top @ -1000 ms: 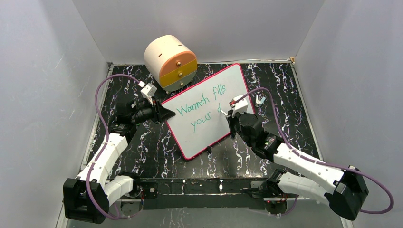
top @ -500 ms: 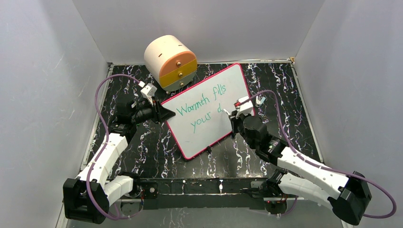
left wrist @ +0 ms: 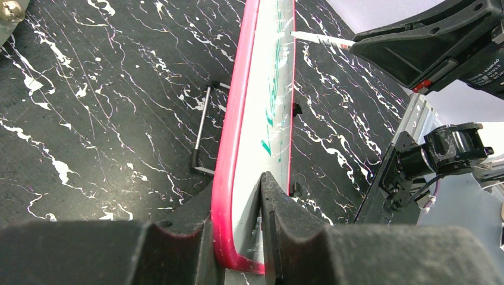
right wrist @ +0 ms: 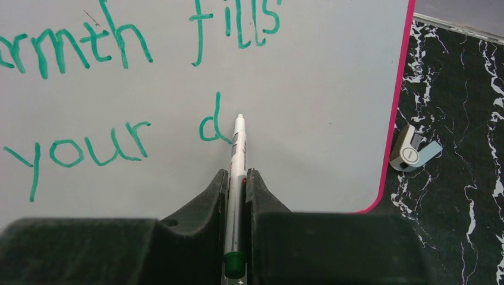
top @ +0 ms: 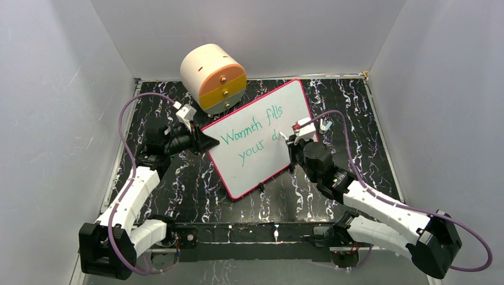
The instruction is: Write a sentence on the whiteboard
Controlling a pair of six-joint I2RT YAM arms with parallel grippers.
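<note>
The whiteboard (top: pixel 257 169), white with a red-pink rim, lies slanted on the black marbled table. The sentence (top: pixel 249 129) in green reads "Warmth fills" and, below it, "your d" (right wrist: pixel 119 89). My left gripper (left wrist: pixel 236 184) is shut on the whiteboard's far-left corner. My right gripper (right wrist: pixel 237 173) is shut on a white marker (right wrist: pixel 238 151) with a green end. The marker's tip stands just right of the "d" (right wrist: pixel 211 126). Whether it touches the board I cannot tell. The left wrist view shows the whiteboard (left wrist: pixel 235 119) edge-on and the marker (left wrist: pixel 321 39) reaching in.
A cream and orange round drawer unit (top: pixel 213 77) stands behind the board's far-left side. A small grey and white cap-like piece (right wrist: pixel 413 151) lies just off the board's right edge. A thin wire stand (left wrist: pixel 202 127) sits beside the board's rim. Grey walls enclose the table.
My right gripper and the marker have shifted slightly up and to the right, next to the "d". The left gripper and the board have not moved.
</note>
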